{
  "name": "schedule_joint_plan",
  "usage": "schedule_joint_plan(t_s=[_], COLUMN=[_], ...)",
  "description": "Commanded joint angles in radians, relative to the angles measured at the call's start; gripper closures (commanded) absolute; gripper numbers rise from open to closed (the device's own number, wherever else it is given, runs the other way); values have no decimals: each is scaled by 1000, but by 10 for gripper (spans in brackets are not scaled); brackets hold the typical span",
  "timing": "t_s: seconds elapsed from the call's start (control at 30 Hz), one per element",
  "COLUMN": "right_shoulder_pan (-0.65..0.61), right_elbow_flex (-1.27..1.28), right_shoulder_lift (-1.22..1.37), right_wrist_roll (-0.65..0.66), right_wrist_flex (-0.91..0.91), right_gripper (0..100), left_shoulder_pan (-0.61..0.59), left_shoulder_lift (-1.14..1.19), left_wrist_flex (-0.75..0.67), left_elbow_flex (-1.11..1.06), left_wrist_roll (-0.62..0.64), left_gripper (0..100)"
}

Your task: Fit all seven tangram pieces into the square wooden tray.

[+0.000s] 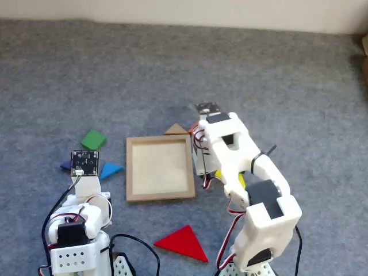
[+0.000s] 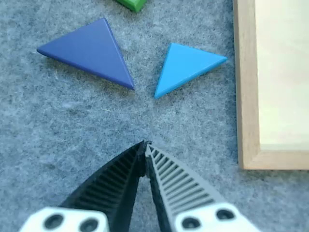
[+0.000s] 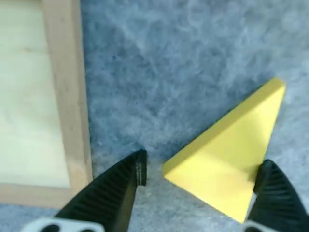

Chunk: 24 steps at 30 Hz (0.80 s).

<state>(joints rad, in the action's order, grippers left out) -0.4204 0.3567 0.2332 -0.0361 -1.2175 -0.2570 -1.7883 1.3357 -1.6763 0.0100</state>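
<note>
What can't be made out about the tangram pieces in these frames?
Yellow triangle: high view, the right arm covers nearly all of it.
Orange-red sliver beside that arm: high view, piece or wire, too small to tell.
Green piece: left wrist view, cut off by the picture's edge.
Dark blue triangle: high view, half hidden under the left arm's camera board.

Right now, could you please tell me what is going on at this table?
A tangram puzzle is being set up. The right gripper is open, its jaws either side of a yellow triangle lying beside the wooden tray. The left gripper is shut, above the table near a light blue triangle and a dark blue triangle. The tray holds no pieces yet; a red triangle lies loose.
</note>
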Motion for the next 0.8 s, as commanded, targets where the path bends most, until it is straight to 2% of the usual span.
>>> schedule_joint_plan(t_s=[0.0, 0.33, 0.53, 0.77], right_shoulder_pan=[45, 68, 88, 90], right_elbow_flex=[-2, 2, 4, -2], right_shoulder_lift=[-59, -59, -58, -67], right_wrist_roll=[2, 2, 0, 6], right_wrist_flex=[-10, -12, -13, -19], right_gripper=[655, 657, 771, 823], left_shoulder_pan=[-12, -12, -12, -12], left_shoulder_lift=[-33, -33, -33, -33], left_wrist_flex=[5, 5, 5, 5], left_elbow_flex=[-19, -19, -19, -19], left_wrist_roll=[9, 9, 9, 9], left_gripper=[987, 987, 987, 987])
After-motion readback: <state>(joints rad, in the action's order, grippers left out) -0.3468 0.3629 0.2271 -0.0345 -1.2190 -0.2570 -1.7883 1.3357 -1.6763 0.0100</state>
